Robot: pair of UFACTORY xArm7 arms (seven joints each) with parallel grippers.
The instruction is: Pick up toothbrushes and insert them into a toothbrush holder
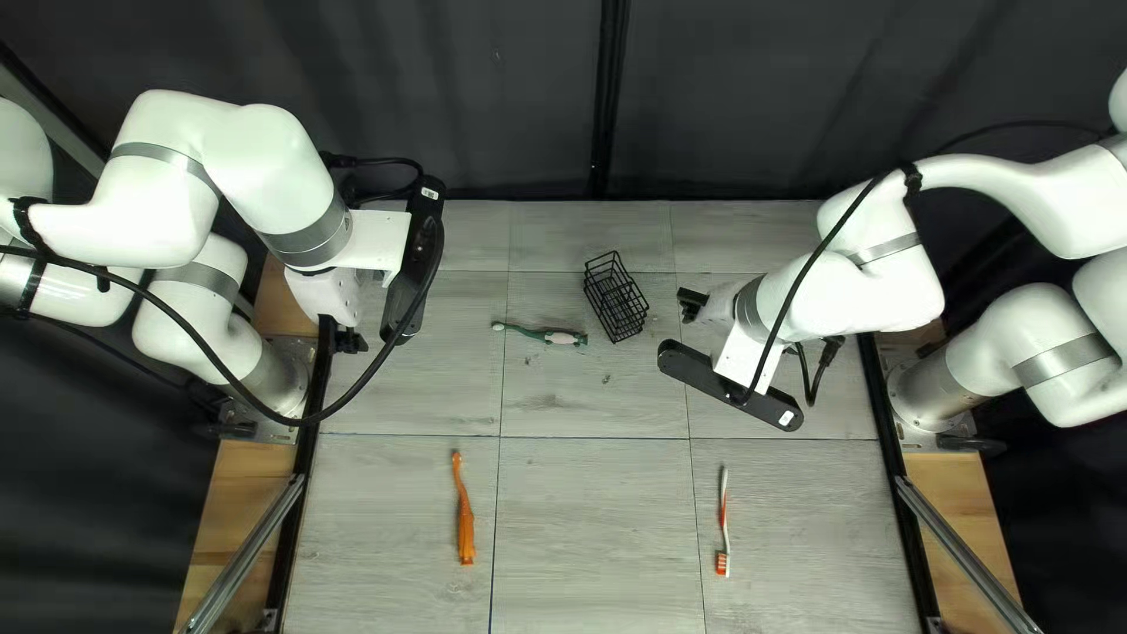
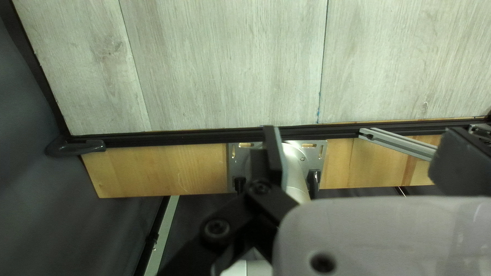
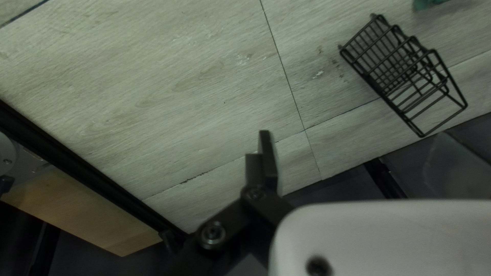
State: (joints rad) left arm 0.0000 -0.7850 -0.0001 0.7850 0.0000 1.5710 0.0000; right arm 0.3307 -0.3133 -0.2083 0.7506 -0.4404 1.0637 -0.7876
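1. The toothbrush holder [image 1: 615, 297], a black wire basket, stands on the table [image 1: 599, 546] a little beyond its middle, open end up as far as I can judge. It holds no brush, so the task has not begun.
2. The green toothbrush [image 1: 541, 334] lies flat just beside the holder, at the holder's left in the top left view, with one end close to the holder's foot.
3. The orange toothbrush [image 1: 463, 508] and the white and red toothbrush [image 1: 723, 519] lie flat near the table's near edge, well apart from each other and from the holder.
4. My right pincer [image 1: 691, 304] hangs near the holder, fingers apart and empty. My left pincer [image 1: 348, 340] hovers over the table's left edge by its own base, also apart and empty.
5. Risks I see from here:
   - The holder looks light. A brush pushed in at a slant, or a nudge from the right pincer, could tip or slide it.
   - Reaching for the green brush could knock the holder, since the two sit so close.
   - The brushes are thin and flat, so a finger may scrape the table or let a handle twist out.
   - A handle could poke through the wire gaps instead of seating.
   - Both arms working near the holder could clash.
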